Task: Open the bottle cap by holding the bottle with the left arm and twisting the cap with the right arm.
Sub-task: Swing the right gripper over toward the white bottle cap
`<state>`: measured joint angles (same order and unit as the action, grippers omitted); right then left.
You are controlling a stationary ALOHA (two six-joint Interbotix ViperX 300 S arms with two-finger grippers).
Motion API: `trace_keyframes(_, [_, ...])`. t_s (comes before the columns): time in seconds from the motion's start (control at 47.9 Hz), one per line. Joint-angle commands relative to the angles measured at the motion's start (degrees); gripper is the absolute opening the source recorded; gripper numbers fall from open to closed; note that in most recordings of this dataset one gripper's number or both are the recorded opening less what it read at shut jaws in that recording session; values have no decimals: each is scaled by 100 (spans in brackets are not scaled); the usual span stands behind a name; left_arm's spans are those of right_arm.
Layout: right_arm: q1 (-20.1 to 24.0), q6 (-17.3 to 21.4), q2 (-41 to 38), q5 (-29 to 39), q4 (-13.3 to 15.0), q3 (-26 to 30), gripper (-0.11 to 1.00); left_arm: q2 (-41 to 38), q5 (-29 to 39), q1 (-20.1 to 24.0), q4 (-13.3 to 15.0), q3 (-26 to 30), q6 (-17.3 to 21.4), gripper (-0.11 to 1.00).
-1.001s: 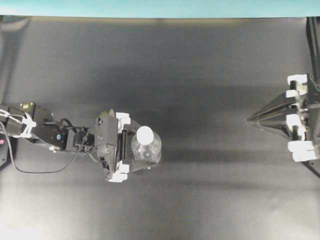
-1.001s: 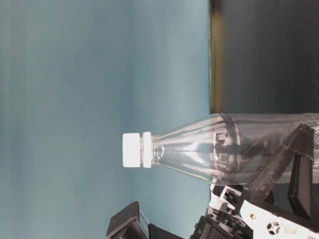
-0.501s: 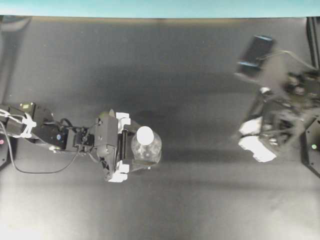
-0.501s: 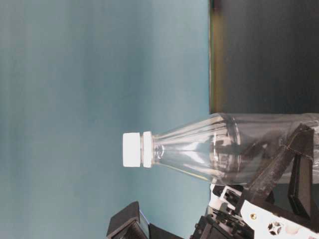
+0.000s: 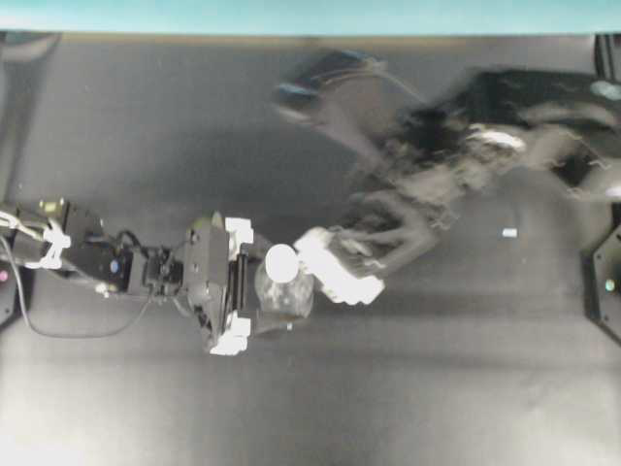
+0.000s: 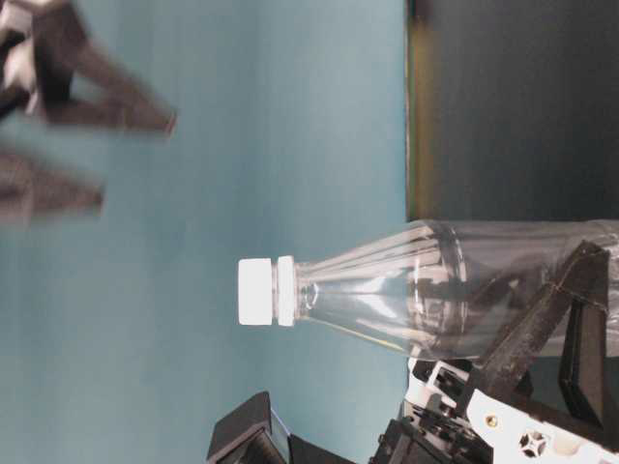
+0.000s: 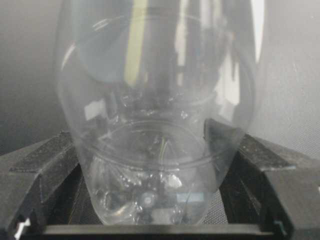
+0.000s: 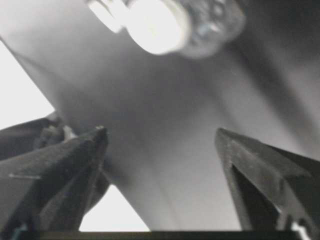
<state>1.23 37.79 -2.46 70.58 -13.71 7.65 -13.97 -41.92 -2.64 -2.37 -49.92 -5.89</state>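
Observation:
The clear bottle [image 5: 287,294] stands upright on the black table, and its white cap [image 5: 281,261] is on. My left gripper [image 5: 256,288] is shut on the bottle's lower body; in the left wrist view the bottle [image 7: 155,115] fills the space between both black fingers [image 7: 47,160]. My right gripper [image 5: 337,267] is blurred, open and empty, just right of the cap and above it. In the table-level view it [image 6: 131,159] hangs well above the cap [image 6: 255,291] and the bottle [image 6: 426,285]. The right wrist view shows open jaws [image 8: 160,132] with the cap [image 8: 157,22] ahead.
A tiny white fleck [image 5: 509,233] lies on the table at the right. Black base units sit at the right edge [image 5: 606,291] and at the left edge [image 5: 8,291]. The teal wall [image 5: 310,15] runs along the far edge.
My right arm has swung from the table's right edge across to the bottle, with its gripper now beside the cap. The left gripper and the bottle have not moved.

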Motion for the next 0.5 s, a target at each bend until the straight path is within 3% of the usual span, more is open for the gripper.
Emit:
trace_keyframes(0.0, [-123,62,-369,211,-35,536,82,18,-18,9,-18,18,-9,82])
trace_keyframes(0.188, [-176,53,-1081,633,-26,1283,81,18,-18,9,-18,9,0,82])
trace_keyframes(0.48, [-211,26,-1644,703,-26,1652,80,18,-18,9,-18,9,9,82])
